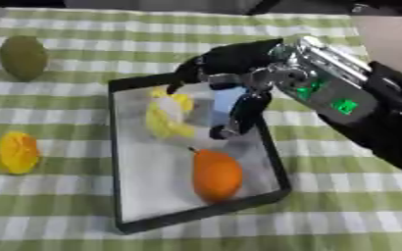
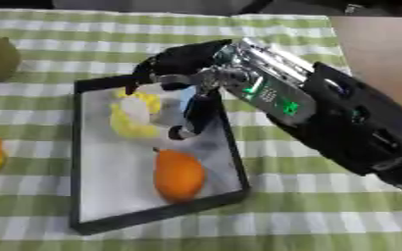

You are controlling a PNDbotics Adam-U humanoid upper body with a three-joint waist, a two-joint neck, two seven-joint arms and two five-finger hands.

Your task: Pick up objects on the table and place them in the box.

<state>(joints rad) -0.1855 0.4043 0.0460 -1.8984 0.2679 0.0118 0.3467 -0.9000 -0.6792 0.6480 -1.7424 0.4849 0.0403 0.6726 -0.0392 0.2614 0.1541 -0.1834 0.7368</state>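
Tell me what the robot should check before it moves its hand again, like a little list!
1. Is the yellow and white thing inside the box? Ok, it lies at the far end.
2. Has the right hand let go of it? Cannot tell; its fingers hang over the box close beside the thing.
3. Is the orange fruit safely in the box? Ok, near the front.
4. Are there things left on the table? Ok to continue: the green fruit and the yellow fruit wait to the left of the box.
5. Is the left hand ready? Cannot tell; it is out of view.
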